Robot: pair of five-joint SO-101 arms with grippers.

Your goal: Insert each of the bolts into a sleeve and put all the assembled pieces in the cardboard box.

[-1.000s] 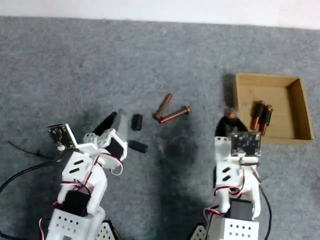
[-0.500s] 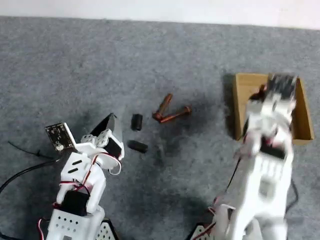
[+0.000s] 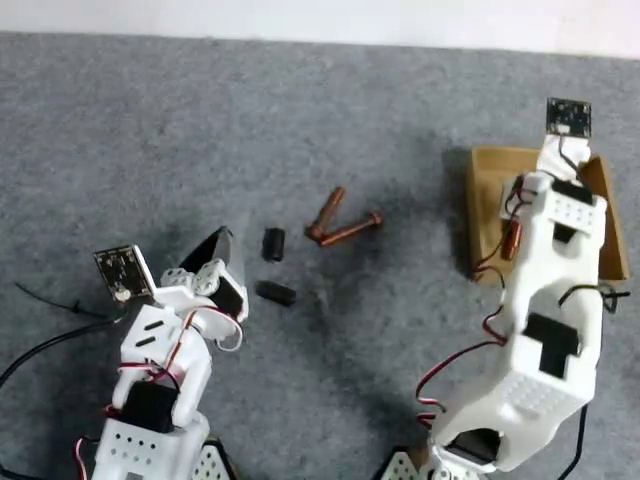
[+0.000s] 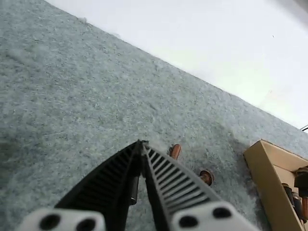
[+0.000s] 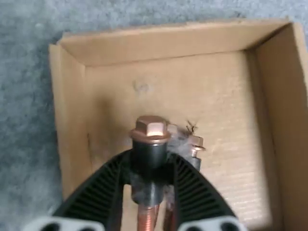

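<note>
While right gripper [image 5: 149, 162] hangs over box [image 5: 168, 34], jaws pinch sleeved bolt [image 5: 148, 130] above another piece [image 5: 195, 143] on box floor. Left gripper [image 4: 143, 153], jaws pressed together, well apart from box. Loose bolts [image 3: 350, 228], sleeves [image 3: 273, 244] between left gripper and box.

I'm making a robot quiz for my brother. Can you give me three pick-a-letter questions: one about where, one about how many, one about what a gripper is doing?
1. Where do the two bare bolts lie? A on the grey mat; B on an arm; C in a cup.
2. How many loose black sleeves are there? A one; B two; C four.
3. The right gripper is: A wide open; B shut on a bare sleeve; C shut on a sleeved bolt.
Answers: A, both lie on the mat near the sleeves; B, two sit apart on the mat; C, it clamps the sleeve over the cardboard box.
</note>
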